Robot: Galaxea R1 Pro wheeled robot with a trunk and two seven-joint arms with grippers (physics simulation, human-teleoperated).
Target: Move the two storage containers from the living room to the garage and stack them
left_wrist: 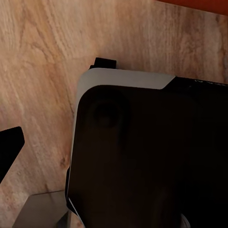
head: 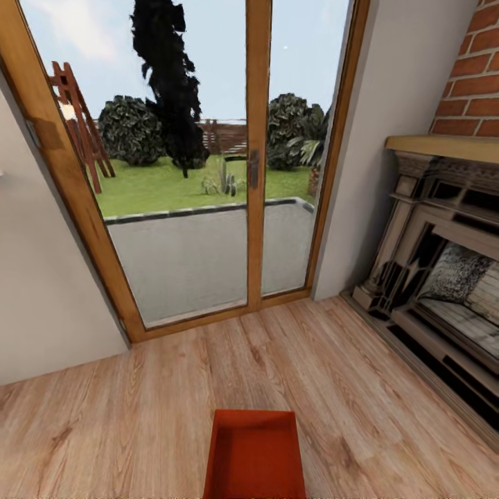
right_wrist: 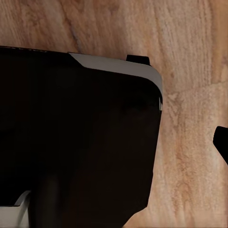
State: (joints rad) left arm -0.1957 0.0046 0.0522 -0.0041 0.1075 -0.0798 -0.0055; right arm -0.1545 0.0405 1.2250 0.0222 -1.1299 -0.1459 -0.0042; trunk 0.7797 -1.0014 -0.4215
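Note:
One orange-red storage container [head: 254, 454] sits at the bottom middle of the head view on the light wood plank floor of the living room, open top up and empty. A thin strip of the container [left_wrist: 194, 4] also shows past my dark base [left_wrist: 142, 156] in the left wrist view. A black fingertip [left_wrist: 9, 147] of my left gripper pokes in over the planks, away from the container. A black fingertip [right_wrist: 222, 142] of my right gripper shows beside my base [right_wrist: 76, 142]. Nothing shows between the fingers.
Wood-framed glass doors [head: 256, 159] stand straight ahead, with a patio and garden behind them. A brick fireplace [head: 443, 277] with a wooden mantel takes the right side. A plain wall [head: 41, 291] closes the left. Wood floor [head: 138, 416] lies around the container.

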